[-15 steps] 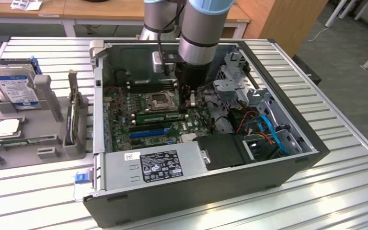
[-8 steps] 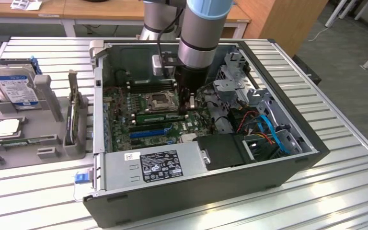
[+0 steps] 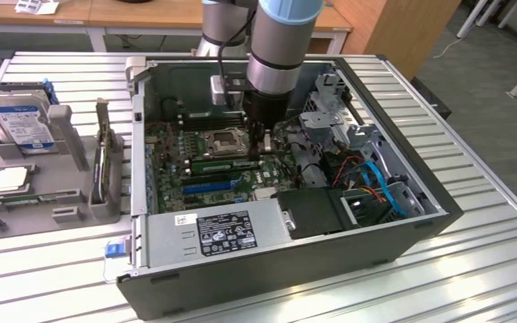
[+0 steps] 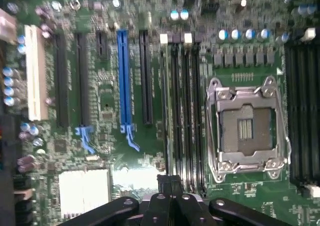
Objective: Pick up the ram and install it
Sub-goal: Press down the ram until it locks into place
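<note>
Item: open computer case (image 3: 366,222) on a slatted surface (image 3: 474,282), arm reaching down into it. End effector (image 3: 260,145): lowered over the motherboard (image 3: 173,151), its fingers drawn together; in the wrist view (image 4: 170,198) the dark fingertips meet with no gap. Ram (image 3: 224,164): a long green stick lying along the black memory slots directly under the end effector, beside the processor socket (image 3: 223,142); in the wrist view it reads as a thin edge (image 4: 165,111) in the slot nearest the blue expansion slot (image 4: 123,76), running away from the fingertips. The fingers do not pinch its end; whether they rest on it cannot be told. Judgement: the step in hand appears to be seating the stick. To do it well, the stick should stand square in the slot, notch aligned, with pressure straight down and even along its length, not at one end alone, so the end latches can close; a skewed push risks bending the board or scraping the neighbouring slots. Also present: fixture tray (image 3: 34,195) well off to the side of the end effector, holding a hard drive (image 3: 21,121).
</note>
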### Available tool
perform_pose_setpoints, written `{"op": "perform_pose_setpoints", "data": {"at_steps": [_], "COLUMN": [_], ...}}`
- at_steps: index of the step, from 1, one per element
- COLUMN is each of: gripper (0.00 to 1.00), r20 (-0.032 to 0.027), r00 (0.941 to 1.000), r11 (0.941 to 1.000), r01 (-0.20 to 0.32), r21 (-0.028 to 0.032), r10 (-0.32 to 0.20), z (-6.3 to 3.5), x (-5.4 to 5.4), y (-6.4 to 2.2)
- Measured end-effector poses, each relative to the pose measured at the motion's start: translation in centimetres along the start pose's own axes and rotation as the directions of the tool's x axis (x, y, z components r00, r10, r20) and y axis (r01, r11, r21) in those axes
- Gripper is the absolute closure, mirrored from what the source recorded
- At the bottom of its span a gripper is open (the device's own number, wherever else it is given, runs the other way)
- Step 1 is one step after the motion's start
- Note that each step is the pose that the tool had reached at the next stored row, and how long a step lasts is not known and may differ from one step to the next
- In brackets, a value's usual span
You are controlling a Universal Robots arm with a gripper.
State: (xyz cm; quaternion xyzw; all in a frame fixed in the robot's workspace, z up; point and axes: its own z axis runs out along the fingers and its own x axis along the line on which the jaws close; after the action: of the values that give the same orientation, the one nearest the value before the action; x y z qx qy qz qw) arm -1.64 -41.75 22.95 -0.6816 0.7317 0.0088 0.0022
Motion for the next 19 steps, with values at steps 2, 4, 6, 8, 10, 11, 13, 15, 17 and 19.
{"op": "perform_pose_setpoints", "data": {"at_steps": [2, 4, 6, 8, 10, 11, 13, 15, 17, 19], "gripper": [0.89, 0.89, 0.89, 0.89, 0.89, 0.89, 0.89, 0.89, 0.89, 0.89], "r20": [-0.0001, -0.0003, -0.0003, -0.0011, -0.0022, -0.0029, -0.0035, -0.0036, -0.0036, -0.0036], "r00": [1.0, 1.0, 1.0, 1.0, 1.0, 1.0, 1.0, 1.0, 1.0, 1.0], "r11": [1.0, 1.0, 1.0, 1.0, 1.0, 1.0, 1.0, 1.0, 1.0, 1.0], "r01": [0.0, 0.0, 0.0, 0.0, 0.0, 0.0, 0.0, 0.0, 0.0, 0.0], "r21": [0.0006, 0.0006, 0.0007, 0.0007, 0.0007, 0.0007, 0.0008, 0.0009, 0.0009, 0.0009], "r10": [0.0, 0.0, 0.0, 0.0, 0.0, 0.0, 0.0, 0.0, 0.0, 0.0], "z": [-0.29, -0.55, -0.63, -0.63, -0.63, -0.62, -0.61, -0.6, -0.6, -0.59], "x": [0.0, 0.1, 0.1, 0.1, 0.2, 0.2, 0.3, 0.3, 0.4, 0.5], "y": [0.72, 1.6, 2.48, 3.35, 4.3, 4.75, 5.65, 6.54, 7.46, 8.37]}}
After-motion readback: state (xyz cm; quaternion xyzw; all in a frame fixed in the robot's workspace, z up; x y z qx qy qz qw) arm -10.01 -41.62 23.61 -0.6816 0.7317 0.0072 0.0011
